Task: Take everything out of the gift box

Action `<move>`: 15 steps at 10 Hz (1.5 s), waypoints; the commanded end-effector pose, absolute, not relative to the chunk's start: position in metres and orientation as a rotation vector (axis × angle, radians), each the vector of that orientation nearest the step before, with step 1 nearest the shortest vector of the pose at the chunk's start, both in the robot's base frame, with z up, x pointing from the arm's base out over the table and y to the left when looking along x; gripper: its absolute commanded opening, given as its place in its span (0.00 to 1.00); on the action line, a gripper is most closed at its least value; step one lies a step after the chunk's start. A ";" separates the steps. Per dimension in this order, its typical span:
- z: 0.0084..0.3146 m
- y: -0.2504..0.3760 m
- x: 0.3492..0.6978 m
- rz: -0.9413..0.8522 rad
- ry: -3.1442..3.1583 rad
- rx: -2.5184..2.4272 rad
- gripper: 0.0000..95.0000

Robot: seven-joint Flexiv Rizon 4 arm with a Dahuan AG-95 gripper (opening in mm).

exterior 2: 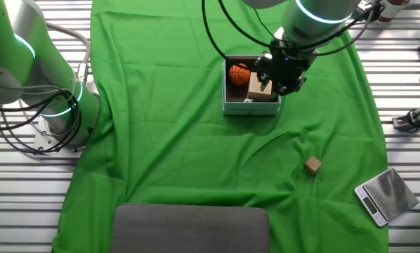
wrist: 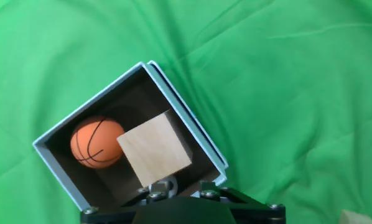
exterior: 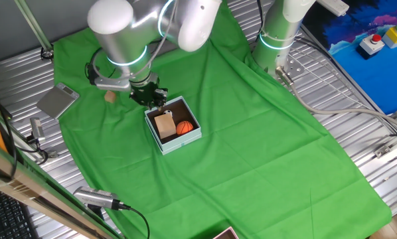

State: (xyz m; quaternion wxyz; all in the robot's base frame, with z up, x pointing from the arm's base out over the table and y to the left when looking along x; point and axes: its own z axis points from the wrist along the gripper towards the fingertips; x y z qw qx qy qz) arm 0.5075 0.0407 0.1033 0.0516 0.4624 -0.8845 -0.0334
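The gift box (exterior: 192, 137) is pale blue outside and dark inside, and stands on the green cloth. It also shows in the other fixed view (exterior 2: 251, 109) and the hand view (wrist: 189, 118). Inside lie an orange mini basketball (exterior: 184, 127) (exterior 2: 239, 72) (wrist: 96, 142) and a tan wooden block (exterior: 164, 125) (wrist: 153, 150). A small white rounded thing (wrist: 169, 185) shows in the box corner by the fingers; it may be the soccer ball. My gripper (exterior: 150, 97) (exterior 2: 279, 79) hangs over the box's corner, its fingers apart with nothing between them.
A smaller tan block (exterior: 109, 96) (exterior 2: 312, 165) lies on the cloth outside the box. A flat grey scale (exterior: 58, 101) (exterior 2: 385, 195) sits off the cloth's edge. A second arm's base (exterior: 277, 36) (exterior 2: 52, 91) stands at the far side. A grey pad (exterior 2: 192, 228) lies at one cloth edge.
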 end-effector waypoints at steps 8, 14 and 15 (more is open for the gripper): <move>0.089 0.079 0.494 -0.084 -2.671 1.577 0.60; 0.076 0.079 0.493 -0.044 -2.684 1.707 0.80; 0.074 0.079 0.493 -0.057 -2.683 1.758 0.80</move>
